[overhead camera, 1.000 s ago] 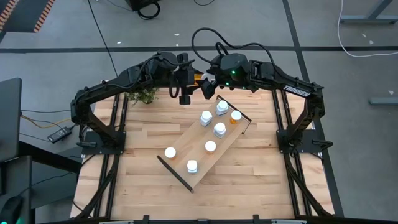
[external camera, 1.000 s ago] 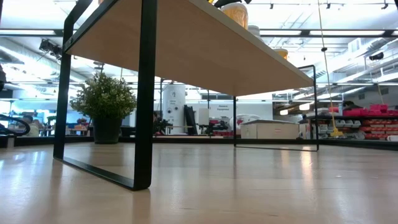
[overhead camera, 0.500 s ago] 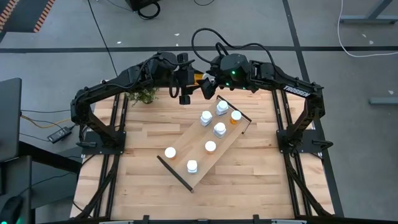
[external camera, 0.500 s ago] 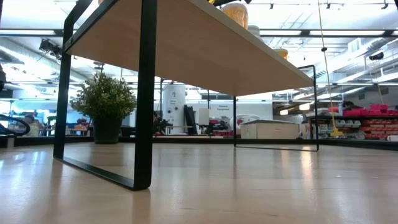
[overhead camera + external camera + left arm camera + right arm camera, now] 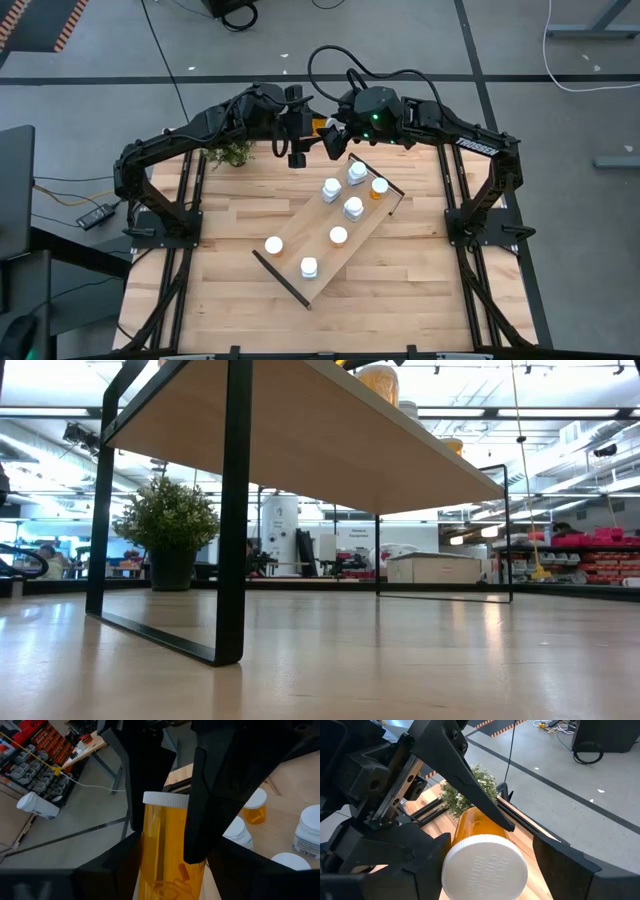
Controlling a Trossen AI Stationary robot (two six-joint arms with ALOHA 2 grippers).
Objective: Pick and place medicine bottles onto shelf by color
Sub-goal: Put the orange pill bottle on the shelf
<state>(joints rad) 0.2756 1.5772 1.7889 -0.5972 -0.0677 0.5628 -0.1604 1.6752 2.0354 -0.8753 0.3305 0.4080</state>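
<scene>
Both arms meet above the table's far edge. An orange translucent bottle (image 5: 319, 126) with a white cap (image 5: 485, 870) lies about level between them, cap end toward the right arm. My left gripper (image 5: 308, 126) is shut on its body. My right gripper (image 5: 490, 865) is open, with a finger on either side of the cap end. The shelf (image 5: 300, 262) stands slantwise on the table. It carries several white-capped bottles (image 5: 352, 208) and one orange one (image 5: 378, 187) near its far-right end. My left gripper pinches the orange bottle's body (image 5: 167, 860) between its two fingers, coming level from the table's left side. One finger (image 5: 470, 785) lies along the body. The bottle is lifted clear, about level, its cap (image 5: 166, 798) pointing away from the gripper. Whether my right gripper's fingers touch the cap cannot be told.
A small green potted plant (image 5: 232, 152) stands at the table's far-left corner, close to the left arm. The shelf's black end rails (image 5: 232, 510) stand on the tabletop. Bare wood lies near and left of the shelf (image 5: 220, 300).
</scene>
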